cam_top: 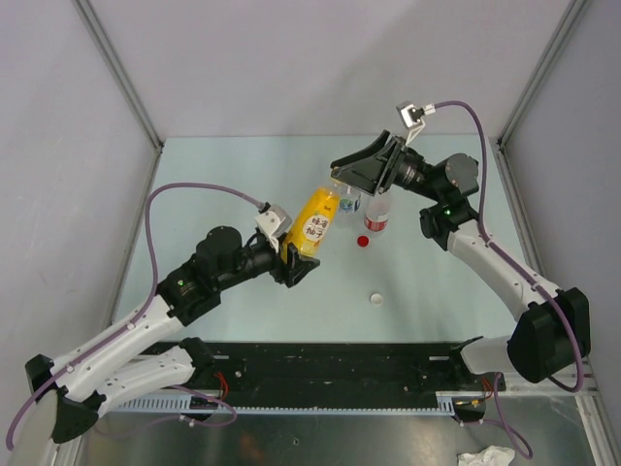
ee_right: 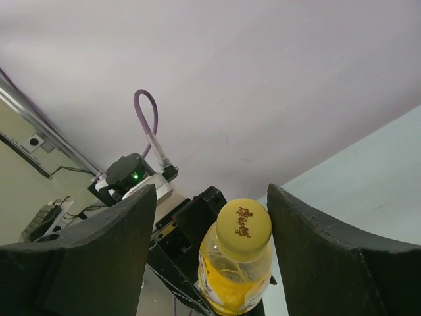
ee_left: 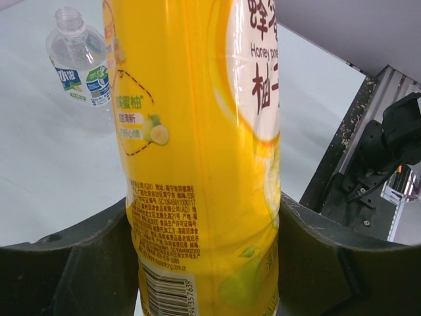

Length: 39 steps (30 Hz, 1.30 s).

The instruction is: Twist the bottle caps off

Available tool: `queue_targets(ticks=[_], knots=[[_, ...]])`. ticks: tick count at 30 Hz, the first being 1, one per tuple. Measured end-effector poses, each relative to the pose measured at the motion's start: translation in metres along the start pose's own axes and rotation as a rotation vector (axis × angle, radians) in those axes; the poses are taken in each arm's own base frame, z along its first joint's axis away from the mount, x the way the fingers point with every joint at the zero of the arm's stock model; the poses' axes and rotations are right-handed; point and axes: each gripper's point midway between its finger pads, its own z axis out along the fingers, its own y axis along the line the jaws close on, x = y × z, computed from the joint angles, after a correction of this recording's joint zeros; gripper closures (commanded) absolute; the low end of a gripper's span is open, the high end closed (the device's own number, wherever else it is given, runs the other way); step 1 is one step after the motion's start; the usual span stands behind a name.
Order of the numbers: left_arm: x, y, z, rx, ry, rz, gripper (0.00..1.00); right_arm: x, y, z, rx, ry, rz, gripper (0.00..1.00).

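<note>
My left gripper [ee_left: 207, 263] is shut on the lower body of the orange-yellow bottle [ee_left: 197, 151], one dark finger pressed on each side. From above, that bottle [cam_top: 315, 223] leans up and right from the left gripper [cam_top: 299, 260]. My right gripper [ee_right: 210, 191] stands open around the bottle's yellow cap [ee_right: 243, 227]. The cap sits close to the right finger [ee_right: 316, 250], with a gap on its left. From above, the right gripper [cam_top: 338, 177] hangs over the bottle's top. A red cap [cam_top: 363, 241] and a white cap [cam_top: 375, 299] lie loose on the table.
A clear bottle with a red label [cam_top: 376, 216] stands beside the yellow bottle. A clear, uncapped bottle with a blue-green label [ee_left: 79, 59] stands just behind it. Grey walls close in the pale table [cam_top: 223, 175] at the back and sides. A black rail [cam_top: 320, 364] runs along the near edge.
</note>
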Motion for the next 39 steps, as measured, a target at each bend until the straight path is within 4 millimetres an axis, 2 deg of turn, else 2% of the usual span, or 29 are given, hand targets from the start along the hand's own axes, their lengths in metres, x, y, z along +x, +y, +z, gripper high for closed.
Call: queue_targets(ticks=[4, 12, 14, 19, 24, 28, 39], knots=[[0.0, 0.0, 0.0, 0.0, 0.002, 0.0, 1.0, 0.005, -0.004, 0.002, 0.009, 0.014, 0.0, 0.44], [-0.001, -0.001, -0.001, 0.004, 0.003, 0.001, 1.0, 0.009, -0.014, 0.003, 0.037, 0.021, 0.007, 0.89], [-0.001, -0.001, -0.001, 0.004, 0.004, 0.0, 1.0, 0.01, -0.014, 0.003, 0.035, 0.022, 0.001, 0.97], [-0.001, -0.002, -0.001, 0.011, 0.005, 0.0, 1.0, 0.01, -0.013, 0.002, 0.031, 0.024, -0.009, 1.0], [-0.002, -0.009, -0.003, 0.046, 0.002, 0.001, 1.0, 0.009, -0.004, 0.001, 0.008, 0.033, -0.039, 1.0], [-0.006, -0.022, -0.008, 0.117, -0.008, 0.006, 1.0, 0.007, 0.014, -0.002, -0.042, 0.043, -0.091, 1.0], [-0.015, -0.073, -0.028, 0.425, -0.01, 0.025, 1.0, 0.005, 0.085, -0.017, -0.259, 0.072, -0.29, 1.0]])
